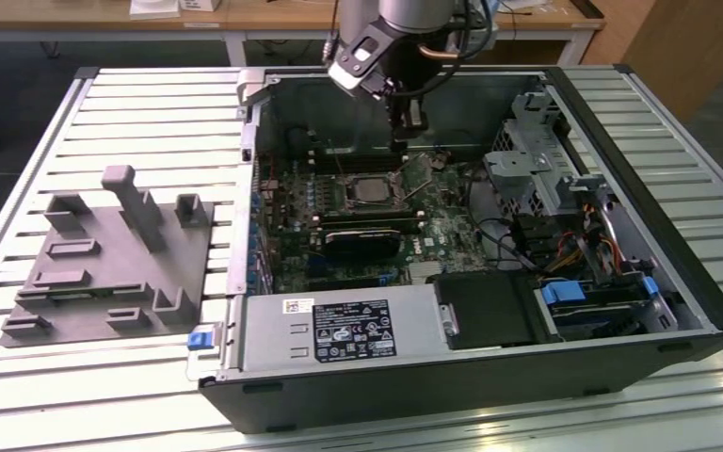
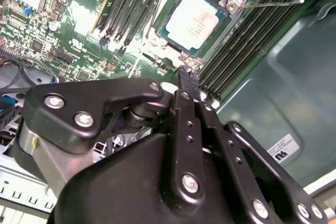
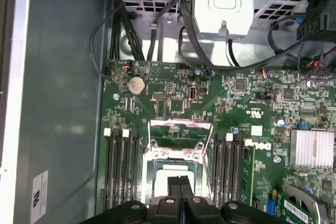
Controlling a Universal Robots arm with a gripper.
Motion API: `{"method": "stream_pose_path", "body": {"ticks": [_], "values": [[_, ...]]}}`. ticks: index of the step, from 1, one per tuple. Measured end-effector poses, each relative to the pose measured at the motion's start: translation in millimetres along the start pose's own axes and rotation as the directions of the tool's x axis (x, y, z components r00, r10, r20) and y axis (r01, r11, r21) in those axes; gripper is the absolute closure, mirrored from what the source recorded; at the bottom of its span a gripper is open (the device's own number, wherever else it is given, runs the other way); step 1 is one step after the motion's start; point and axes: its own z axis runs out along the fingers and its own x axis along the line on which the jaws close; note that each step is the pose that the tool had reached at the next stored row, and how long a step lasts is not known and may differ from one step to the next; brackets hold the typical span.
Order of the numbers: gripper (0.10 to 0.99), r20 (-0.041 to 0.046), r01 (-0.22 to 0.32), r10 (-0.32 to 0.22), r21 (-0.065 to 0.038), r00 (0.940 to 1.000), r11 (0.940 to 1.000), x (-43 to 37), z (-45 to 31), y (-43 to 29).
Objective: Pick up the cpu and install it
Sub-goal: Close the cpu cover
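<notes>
The cpu (image 1: 368, 189), a small square chip with a silver top, lies flat in the motherboard socket (image 1: 365, 176) inside the open computer case. In the second wrist view the cpu (image 2: 194, 18) sits within the socket's metal frame, with a thin retention lever (image 2: 273, 3) sticking out beside it. In the first wrist view the socket's load plate (image 3: 181, 132) stands raised over the cpu (image 3: 176, 170). My gripper (image 1: 402, 139) hangs above the board just behind the socket, shut with nothing held. Its black fingertips (image 3: 180, 183) are pressed together, and the gripper (image 2: 185, 73) stays apart from the chip.
The case's walls (image 1: 261, 122) enclose the motherboard. A drive cage (image 1: 531, 160) and cables fill the exterior view's right, and a power supply (image 1: 336, 330) sits at the front. Memory slots (image 2: 236, 51) flank the socket. A grey fixture block (image 1: 110, 254) rests on the slatted table.
</notes>
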Motion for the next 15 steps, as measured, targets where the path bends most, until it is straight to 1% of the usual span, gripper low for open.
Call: {"method": "stream_pose_path", "body": {"ticks": [3, 6, 8, 15], "values": [[0.980, 0.0000, 0.000, 0.000, 0.000, 1.0000, 1.0000, -0.2, 3.4, 4.5], [0.980, -0.0001, 0.000, 0.000, 0.000, 1.0000, 1.0000, -0.5, 5.2, 12.9], [0.980, -0.0001, 0.000, 0.000, 0.000, 1.0000, 1.0000, -0.6, 6.3, 16.8], [0.980, -0.0001, 0.000, 0.000, 0.000, 1.0000, 1.0000, -3.0, 11.9, 21.3]]}}
